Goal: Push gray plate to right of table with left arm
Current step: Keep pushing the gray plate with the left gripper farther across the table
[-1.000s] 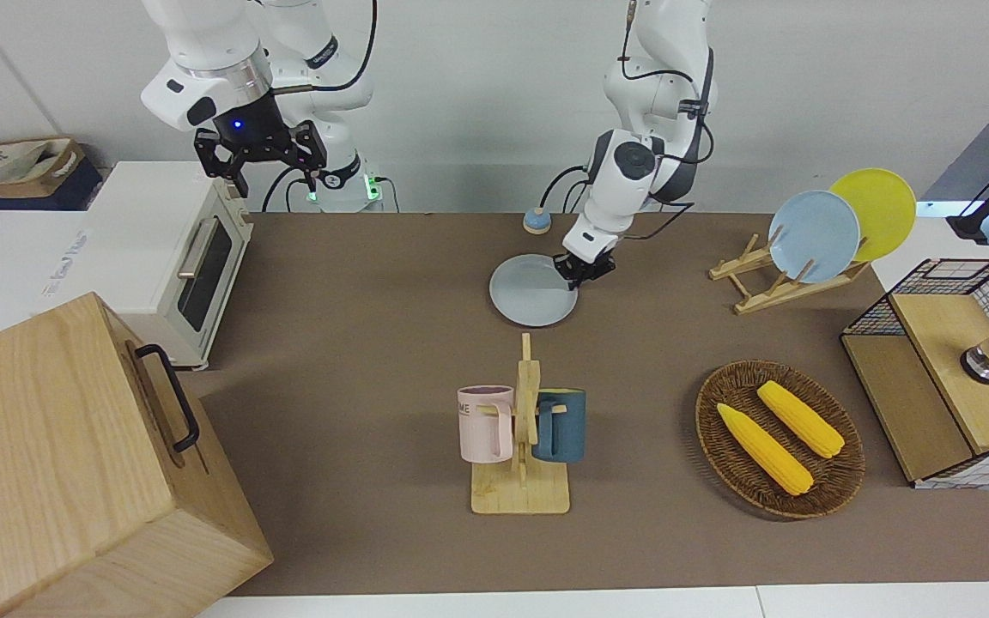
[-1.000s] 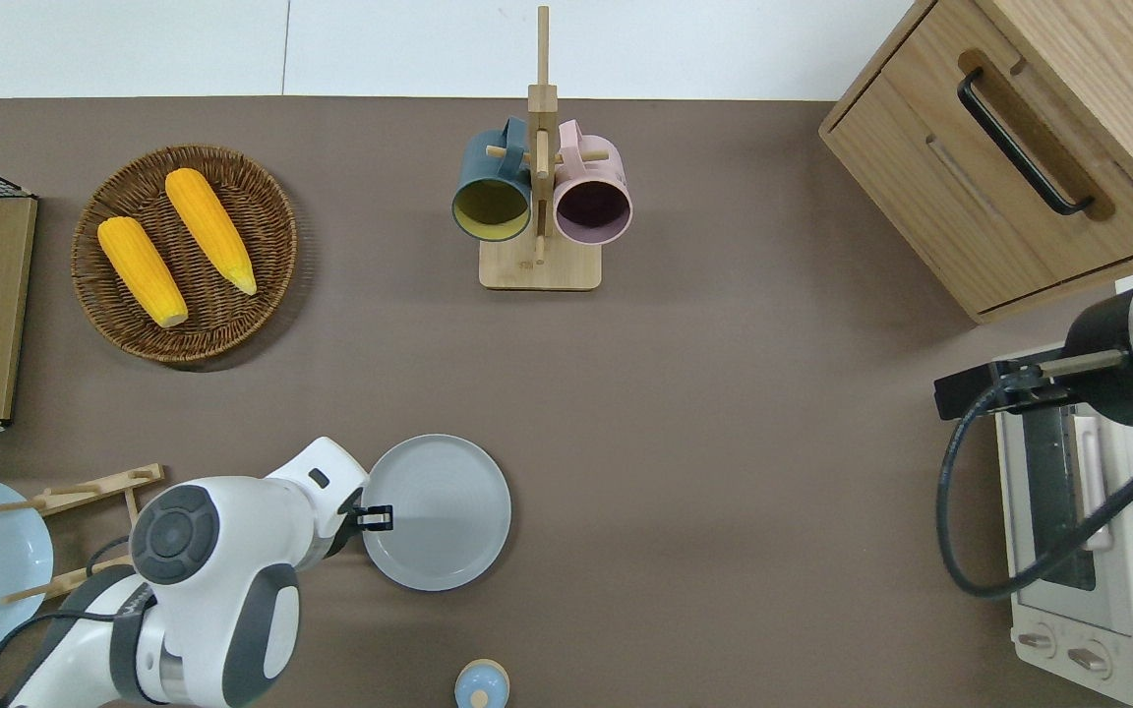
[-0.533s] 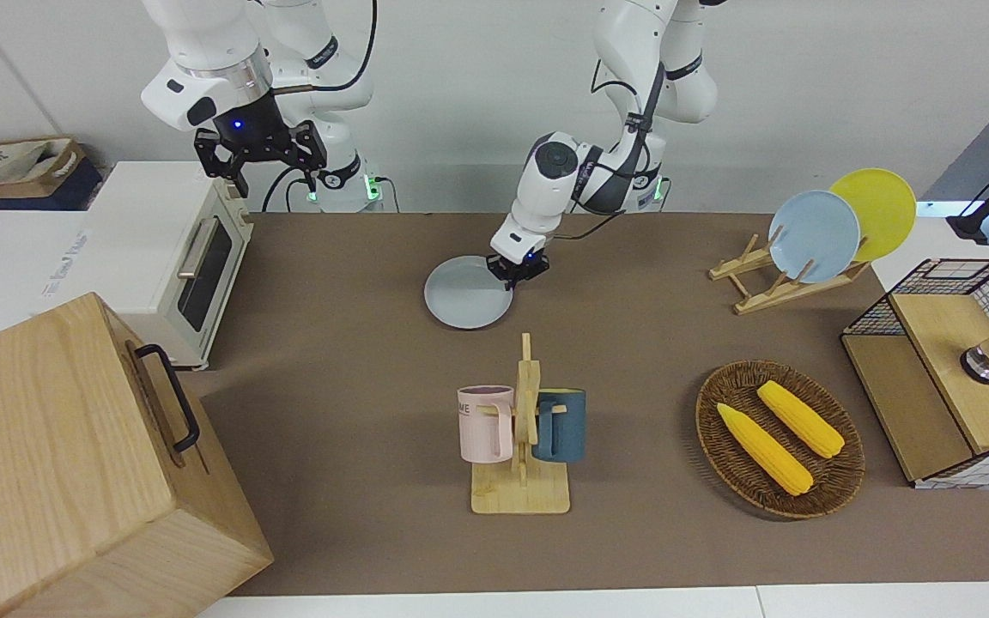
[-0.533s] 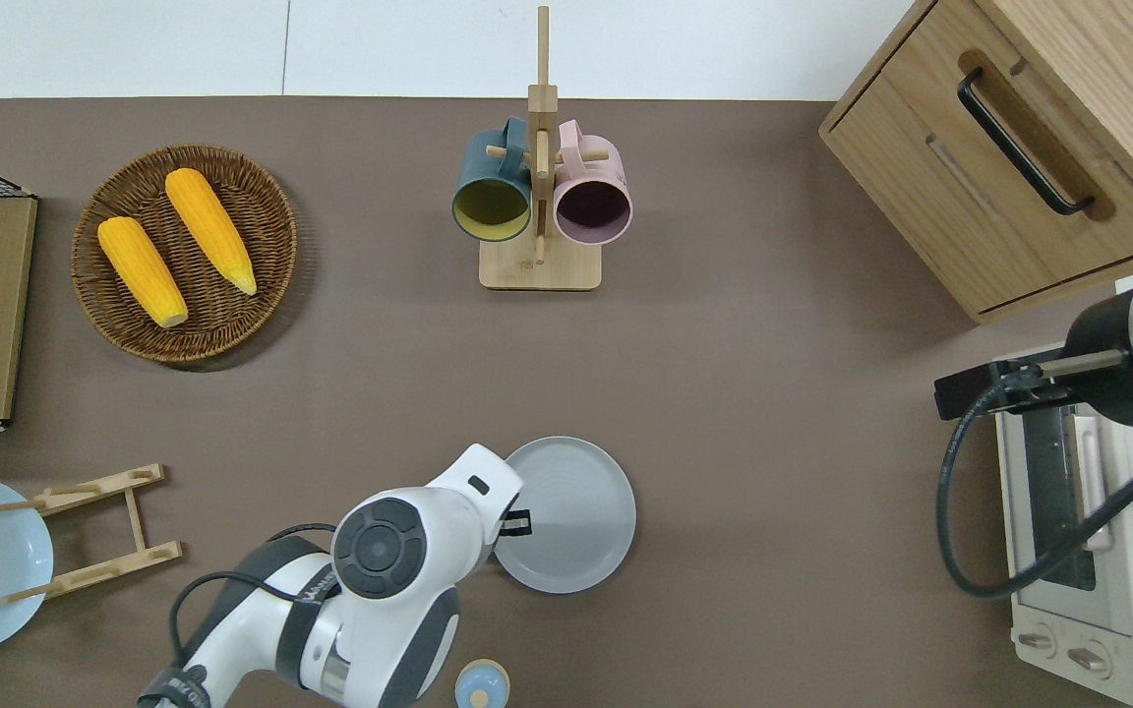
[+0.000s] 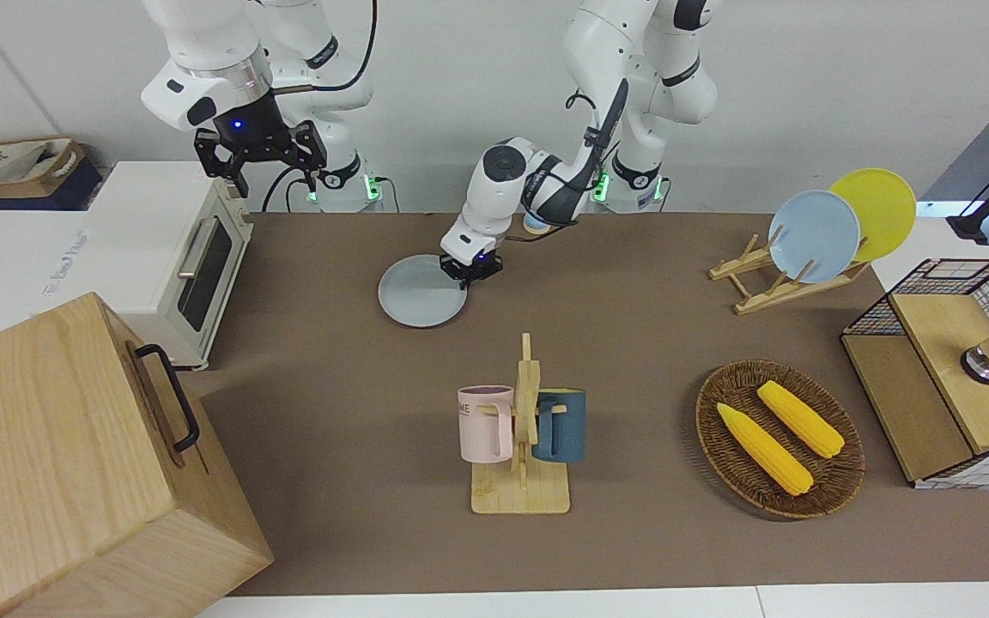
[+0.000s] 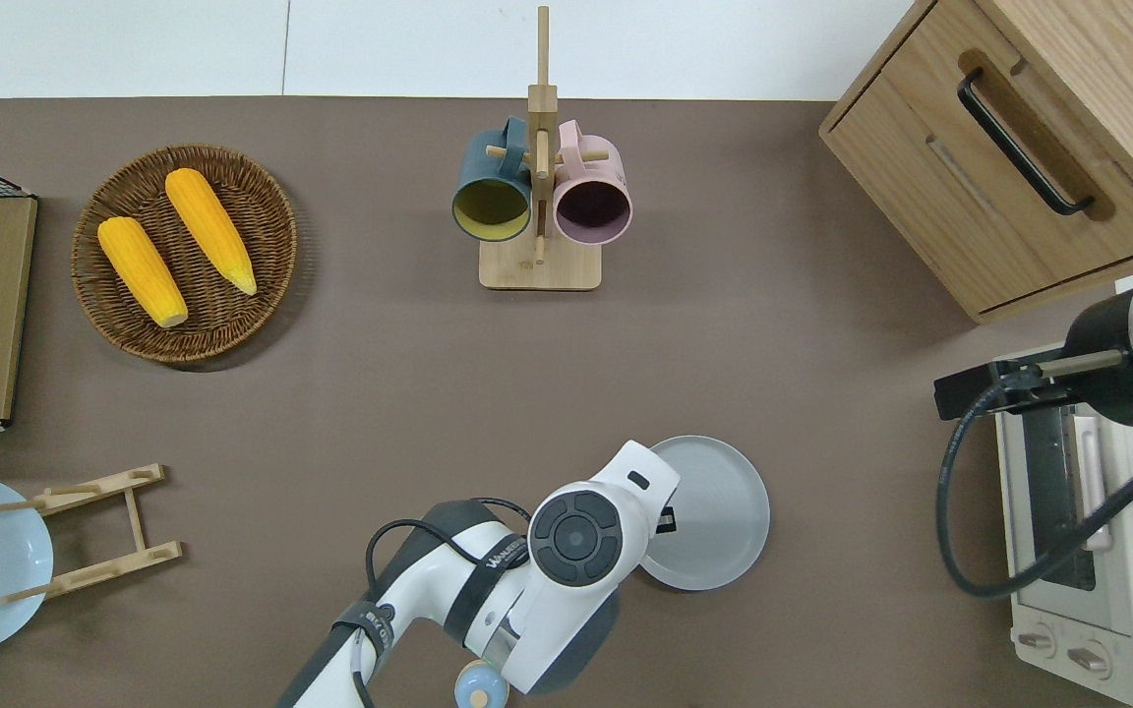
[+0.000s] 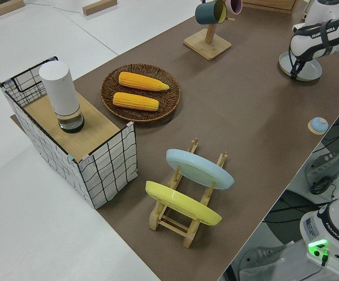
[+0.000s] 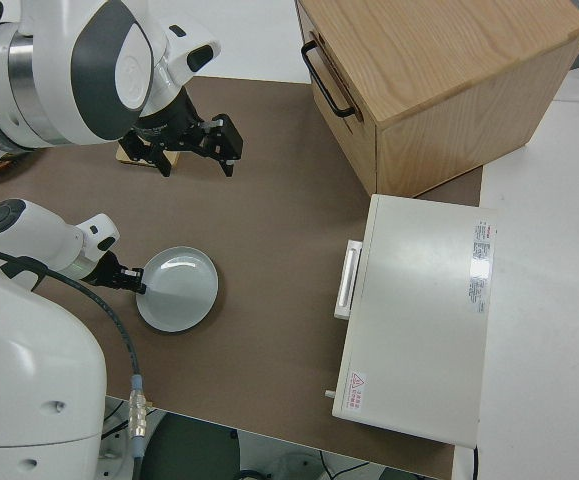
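Front view: left end effector (image 5: 470, 268) set low on the rim of the round pale gray plate (image 5: 421, 292), at the edge toward the left arm's end; plate flat on the matte brown worktop (image 5: 632, 343), shifted a good way toward the white toaster oven (image 5: 170, 249) compared with a second ago. Cannot tell how far open the fingers are, nor whether anything is pinched. Right end effector (image 5: 261, 154) parked, fingers spread, empty. Overhead view: plate (image 6: 714, 511) past the wooden mug stand (image 6: 539, 197), open worktop left up to the oven. Right side view: plate (image 8: 177, 290) well short of the oven. Push working, judged partway.
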You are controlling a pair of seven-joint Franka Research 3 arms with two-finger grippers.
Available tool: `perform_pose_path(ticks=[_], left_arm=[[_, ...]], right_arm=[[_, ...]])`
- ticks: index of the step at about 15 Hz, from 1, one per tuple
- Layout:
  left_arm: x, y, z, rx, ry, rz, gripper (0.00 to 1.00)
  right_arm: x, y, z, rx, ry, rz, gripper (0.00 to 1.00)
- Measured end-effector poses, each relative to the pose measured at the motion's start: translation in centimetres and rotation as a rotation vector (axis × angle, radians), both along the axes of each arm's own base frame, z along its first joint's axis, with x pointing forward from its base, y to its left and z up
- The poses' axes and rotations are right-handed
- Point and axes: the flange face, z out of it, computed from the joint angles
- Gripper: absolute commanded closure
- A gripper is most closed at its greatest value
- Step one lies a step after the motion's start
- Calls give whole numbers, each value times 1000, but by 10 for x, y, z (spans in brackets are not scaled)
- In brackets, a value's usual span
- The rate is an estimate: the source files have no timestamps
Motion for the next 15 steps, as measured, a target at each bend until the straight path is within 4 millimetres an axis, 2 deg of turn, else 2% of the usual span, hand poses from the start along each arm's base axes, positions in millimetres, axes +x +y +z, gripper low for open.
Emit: perform_pose_path(ticks=[5,11,12,13,14,15], left_arm=[[8,-35,-1,-23,-5,14,1000],[9,-42,0,-20,-15,11,1000],[9,-42,0,-19,-17,8,926],[8,-43,0,-16,-20,5,650],[8,-43,0,-13,-23,0,446],[9,-42,-2,-8,-25,-3,359]], right_arm=[[0,0,0,0,0,0,17],[0,0,0,0,0,0,17],[0,0,0,0,0,0,17],[0,0,0,0,0,0,17],[0,0,0,0,0,0,17],[0,0,0,0,0,0,17]])
